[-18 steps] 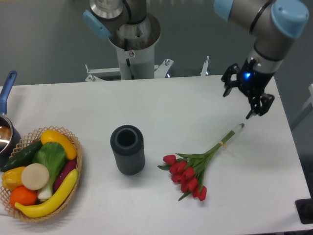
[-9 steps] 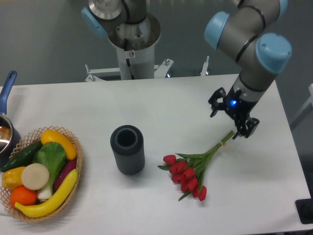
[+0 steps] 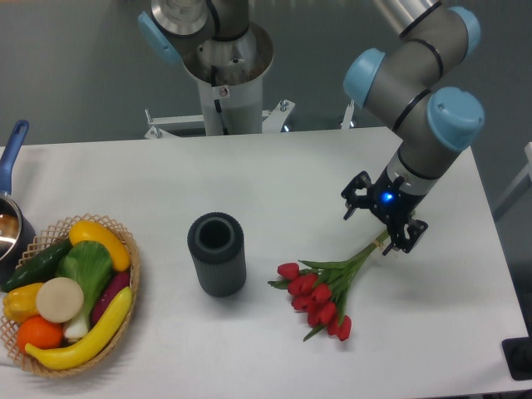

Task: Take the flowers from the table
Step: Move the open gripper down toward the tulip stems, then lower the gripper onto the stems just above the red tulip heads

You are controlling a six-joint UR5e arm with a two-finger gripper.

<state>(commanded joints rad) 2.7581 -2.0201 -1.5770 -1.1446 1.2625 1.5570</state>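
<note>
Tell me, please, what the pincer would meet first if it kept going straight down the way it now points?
Most likely the stem end of the flowers. The pincer hangs open right over those stems, pointing down at the table. Its height above them is hard to judge from this single view.

White table (image 3: 291,174), flowers (image 3: 322,293) lying right of a dark cylinder (image 3: 217,253), vegetable basket (image 3: 66,295) far left, saucepan (image 3: 10,218) at left edge

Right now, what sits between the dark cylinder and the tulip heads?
Nothing: in the fixed camera view, only bare table lies between the dark cylinder and the flowers.
</note>
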